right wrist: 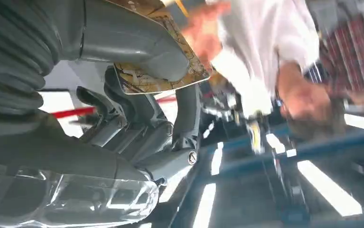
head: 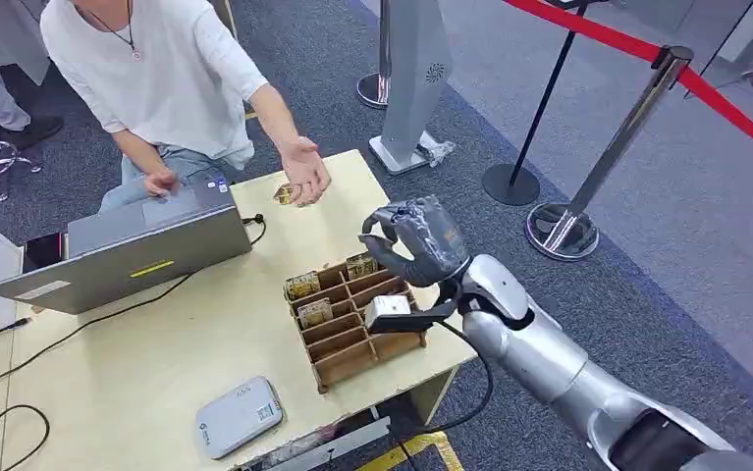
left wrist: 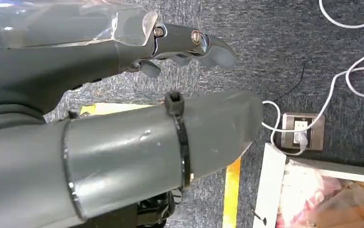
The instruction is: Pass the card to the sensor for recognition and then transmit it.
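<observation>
Right hand (head: 421, 240) raised above the far end of the wooden card rack (head: 352, 319), fingers curled. The right wrist view shows a patterned card (right wrist: 163, 71) pinched under the thick thumb against the fingers, so the hand grips the card. Left hand (left wrist: 123, 137) hangs low over grey carpet beside the table, thumb and fingers apart, holding nothing.

Step, as I judge it: the handover. A person in a white shirt reaches an upturned palm (head: 303, 175) over the table beyond the rack, a small card-like item lying on the table beside it. The grey card reader (head: 240, 416) sits on the near side of the rack, well apart from the raised hand; whether this card was read I cannot tell.

Next move calls for carrying the card across from above the rack to the palm, then easing off the thumb.

Around: open laptop (head: 122, 245) left of the rack with a black cable trailing across the table (head: 205, 324); more cards standing in the rack slots; stanchion posts with red belt (head: 637, 108) on the carpet to the rack's right. Nothing stands between hand and palm.
</observation>
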{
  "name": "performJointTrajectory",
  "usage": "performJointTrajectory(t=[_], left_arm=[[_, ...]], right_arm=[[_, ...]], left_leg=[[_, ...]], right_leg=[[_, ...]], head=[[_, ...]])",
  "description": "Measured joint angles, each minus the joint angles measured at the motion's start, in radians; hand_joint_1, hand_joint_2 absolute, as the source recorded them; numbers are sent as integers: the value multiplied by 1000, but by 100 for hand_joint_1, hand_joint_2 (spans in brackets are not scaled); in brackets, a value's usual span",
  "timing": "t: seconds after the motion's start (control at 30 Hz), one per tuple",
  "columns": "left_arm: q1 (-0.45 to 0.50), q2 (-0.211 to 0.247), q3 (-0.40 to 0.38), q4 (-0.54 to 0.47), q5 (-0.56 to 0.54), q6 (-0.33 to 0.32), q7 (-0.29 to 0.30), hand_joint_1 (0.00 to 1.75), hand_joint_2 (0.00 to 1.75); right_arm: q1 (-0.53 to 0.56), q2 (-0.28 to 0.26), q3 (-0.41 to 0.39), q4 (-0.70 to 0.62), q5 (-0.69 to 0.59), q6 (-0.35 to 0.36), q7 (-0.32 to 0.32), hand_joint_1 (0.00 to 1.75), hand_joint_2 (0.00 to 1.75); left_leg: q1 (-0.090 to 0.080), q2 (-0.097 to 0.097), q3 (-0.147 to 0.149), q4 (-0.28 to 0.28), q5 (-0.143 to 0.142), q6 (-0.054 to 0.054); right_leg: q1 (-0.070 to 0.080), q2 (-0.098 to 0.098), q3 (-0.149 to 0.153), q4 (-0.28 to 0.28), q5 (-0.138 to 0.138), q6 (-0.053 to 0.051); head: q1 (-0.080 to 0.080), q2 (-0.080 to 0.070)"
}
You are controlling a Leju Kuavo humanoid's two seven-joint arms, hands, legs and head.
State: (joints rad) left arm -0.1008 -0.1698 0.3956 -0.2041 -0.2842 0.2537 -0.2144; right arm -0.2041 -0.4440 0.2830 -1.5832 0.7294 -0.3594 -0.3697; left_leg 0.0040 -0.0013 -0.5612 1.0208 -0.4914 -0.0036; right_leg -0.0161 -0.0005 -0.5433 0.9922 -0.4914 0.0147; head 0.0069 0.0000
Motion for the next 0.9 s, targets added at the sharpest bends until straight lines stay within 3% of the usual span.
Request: performJointTrajectory(t=[0.2,0.5,0.83,0.87,0.9], left_arm=[[0,-3,1,0,-5,5,0,0,0],[-5,-10,1,0,-30,5,16,0,0],[-11,-11,0,0,-36,5,33,0,0],[-11,-11,0,0,-36,5,35,0,0],[-11,-11,0,0,-36,5,36,0,0]], right_arm=[[-8,58,-4,-14,51,-109,-36,175,175],[-102,144,65,126,268,-274,2,175,175],[-196,229,137,293,332,-293,35,175,175],[-202,236,140,304,332,-291,39,26,175],[-208,242,143,315,333,-289,42,0,175]], left_leg=[[0,0,0,0,0,0],[0,0,0,0,1,1],[0,0,0,0,1,1],[0,0,0,0,1,1],[0,0,0,0,1,1]], right_leg=[[0,0,0,0,0,0],[0,0,0,1,0,0],[0,0,0,1,0,0],[0,0,0,1,0,0],[0,0,0,1,0,0]], head=[[0,0],[0,0],[0,0],[0,0],[0,0]])
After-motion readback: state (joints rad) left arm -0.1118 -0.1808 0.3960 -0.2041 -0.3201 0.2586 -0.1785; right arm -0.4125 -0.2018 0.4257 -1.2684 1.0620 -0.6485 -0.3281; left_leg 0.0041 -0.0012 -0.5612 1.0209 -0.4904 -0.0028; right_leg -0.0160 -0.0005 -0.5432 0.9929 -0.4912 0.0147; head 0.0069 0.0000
